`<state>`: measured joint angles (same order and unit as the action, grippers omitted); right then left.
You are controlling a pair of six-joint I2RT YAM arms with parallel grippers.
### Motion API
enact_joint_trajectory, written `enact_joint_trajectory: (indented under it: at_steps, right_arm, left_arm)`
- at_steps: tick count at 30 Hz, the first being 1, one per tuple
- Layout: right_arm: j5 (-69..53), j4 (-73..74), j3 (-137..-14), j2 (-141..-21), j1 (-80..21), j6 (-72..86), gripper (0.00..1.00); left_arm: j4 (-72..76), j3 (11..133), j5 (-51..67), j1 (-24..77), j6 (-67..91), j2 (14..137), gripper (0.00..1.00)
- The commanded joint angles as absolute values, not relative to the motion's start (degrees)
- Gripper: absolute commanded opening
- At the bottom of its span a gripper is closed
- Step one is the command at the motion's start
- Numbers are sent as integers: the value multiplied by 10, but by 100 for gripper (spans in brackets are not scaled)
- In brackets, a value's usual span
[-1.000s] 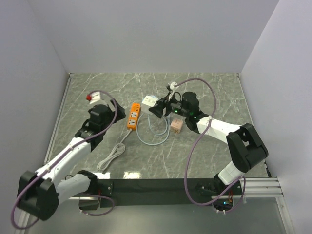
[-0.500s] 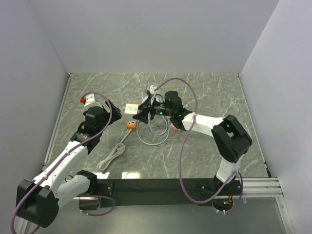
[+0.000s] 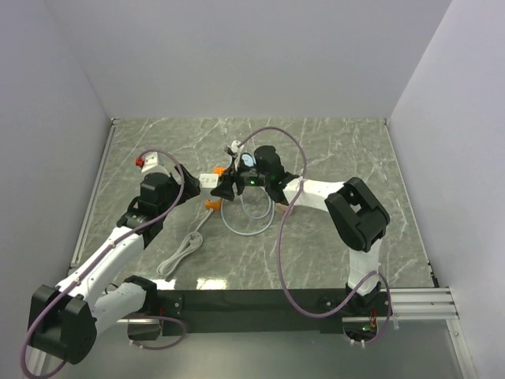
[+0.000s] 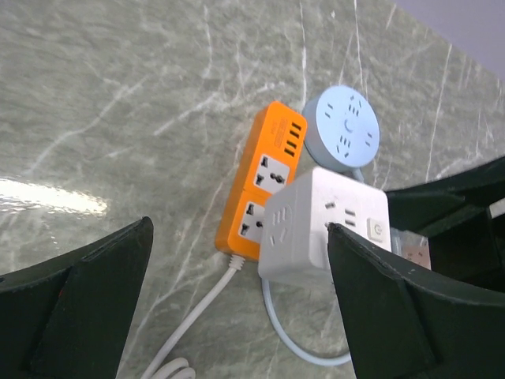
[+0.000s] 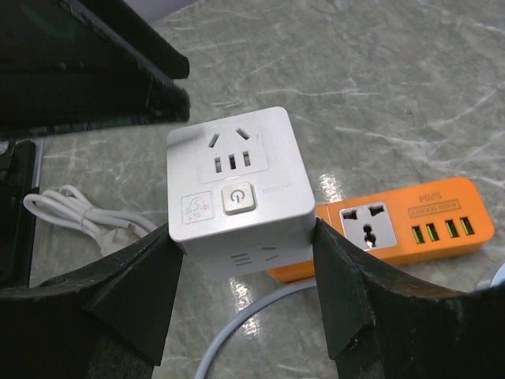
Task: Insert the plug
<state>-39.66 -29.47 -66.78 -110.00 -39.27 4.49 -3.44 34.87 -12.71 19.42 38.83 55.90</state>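
Note:
My right gripper (image 5: 245, 237) is shut on a white cube socket adapter (image 5: 237, 181) and holds it by its sides above the table. In the top view the cube (image 3: 209, 180) hangs over the orange power strip (image 3: 211, 204), between the right gripper (image 3: 225, 185) and the left gripper (image 3: 188, 180). The left gripper (image 4: 237, 237) is open and empty, with the cube (image 4: 319, 229) just ahead of its right finger. The orange strip (image 4: 264, 185) lies flat with its sockets facing up. Its white cord (image 3: 177, 257) lies coiled toward the near edge.
A round light blue socket (image 4: 342, 126) lies beyond the orange strip, and its blue cable (image 3: 245, 225) loops on the table. The white cord's end (image 5: 79, 217) lies left of the cube. The left arm's black fingers (image 5: 95, 63) fill the right wrist view's upper left.
My right gripper has carried the white cube left, from beside the orange strip to over it, close to the left gripper. The left gripper shifted slightly.

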Motion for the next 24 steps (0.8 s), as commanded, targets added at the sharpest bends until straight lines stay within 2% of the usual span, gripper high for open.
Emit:
enact_joint_trajectory:
  at_steps: [1, 12, 24]
  right_arm:
    - [-390, -290, -718, -1112, -402, 27, 1]
    - [-357, -215, -775, -1163, -409, 5, 1]
    - [-358, -230, -763, -1174, -409, 5, 1]
  left_arm:
    - [-4, 348, -82, 192, 392, 572, 97]
    - [14, 339, -82, 192, 395, 555, 97]
    - [13, 338, -80, 192, 393, 561, 97]
